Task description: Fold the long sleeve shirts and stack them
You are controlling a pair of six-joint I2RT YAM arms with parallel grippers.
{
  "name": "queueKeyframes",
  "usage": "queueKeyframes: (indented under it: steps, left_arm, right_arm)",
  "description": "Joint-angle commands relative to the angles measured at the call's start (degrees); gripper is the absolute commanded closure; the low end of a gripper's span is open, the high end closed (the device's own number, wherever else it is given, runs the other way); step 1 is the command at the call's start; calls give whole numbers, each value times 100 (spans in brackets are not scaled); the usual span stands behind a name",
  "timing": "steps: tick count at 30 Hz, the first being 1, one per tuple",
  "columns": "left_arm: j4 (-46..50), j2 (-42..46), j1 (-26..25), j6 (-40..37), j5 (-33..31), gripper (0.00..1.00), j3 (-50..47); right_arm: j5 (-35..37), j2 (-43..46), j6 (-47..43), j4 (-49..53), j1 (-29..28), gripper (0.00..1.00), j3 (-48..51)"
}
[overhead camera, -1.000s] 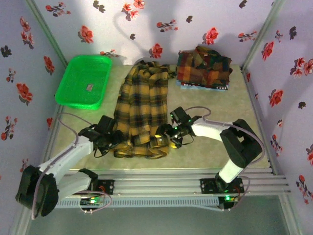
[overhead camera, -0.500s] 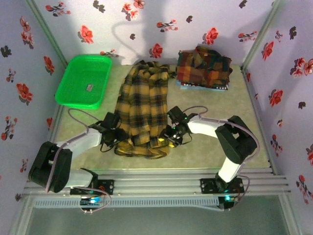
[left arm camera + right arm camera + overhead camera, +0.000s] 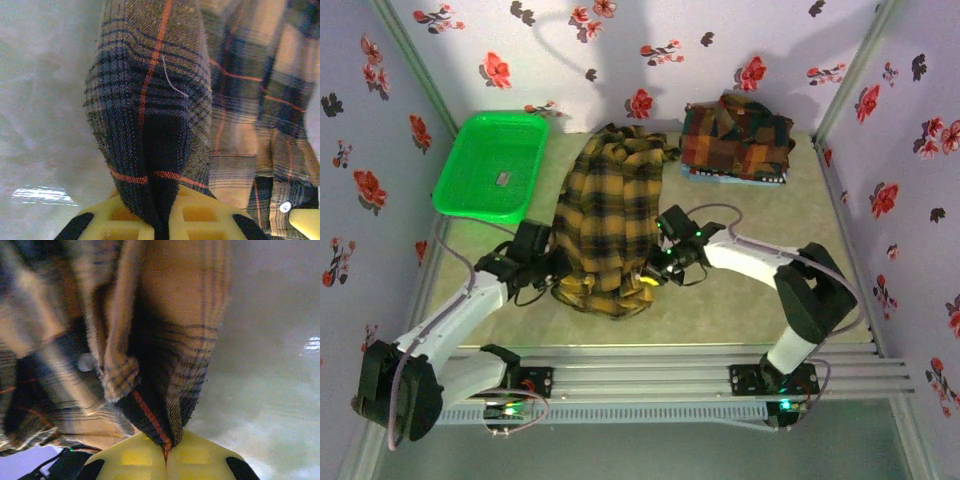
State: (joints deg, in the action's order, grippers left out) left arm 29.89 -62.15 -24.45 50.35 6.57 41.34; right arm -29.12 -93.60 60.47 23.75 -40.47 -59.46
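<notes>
The mustard-yellow plaid shirt [image 3: 610,210], black-checked with thin orange lines, lies lengthwise in the middle of the table [image 3: 740,300], collar toward the back wall. A green basket [image 3: 492,165] sits to its left, and folded red and green plaid shirts [image 3: 735,138] sit at the back right. The left pincer [image 3: 556,272] and right pincer [image 3: 658,268], spread a second ago, now each pinch a hem corner, and the hem has drawn up and bunched.

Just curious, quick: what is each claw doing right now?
Left gripper: shut on the yellow plaid shirt.
Right gripper: shut on the same shirt.
</notes>
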Motion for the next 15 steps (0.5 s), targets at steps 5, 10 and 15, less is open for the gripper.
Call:
queueKeyframes:
  steps: [5,10,15]
  left_arm:
    - [-192,-430,925,-39,908,95,867]
    - [-486,-1234,1339,-11,1285,95,1572]
    - [-797,-2183,1475,115,1458,95,2224]
  right_arm:
    - [-442,-288,-230,250,692,100,-1275]
    - [-684,-919,-431,387,1166,100,-2152]
    - [-936,-1655,-576,485,1563,100,-2958]
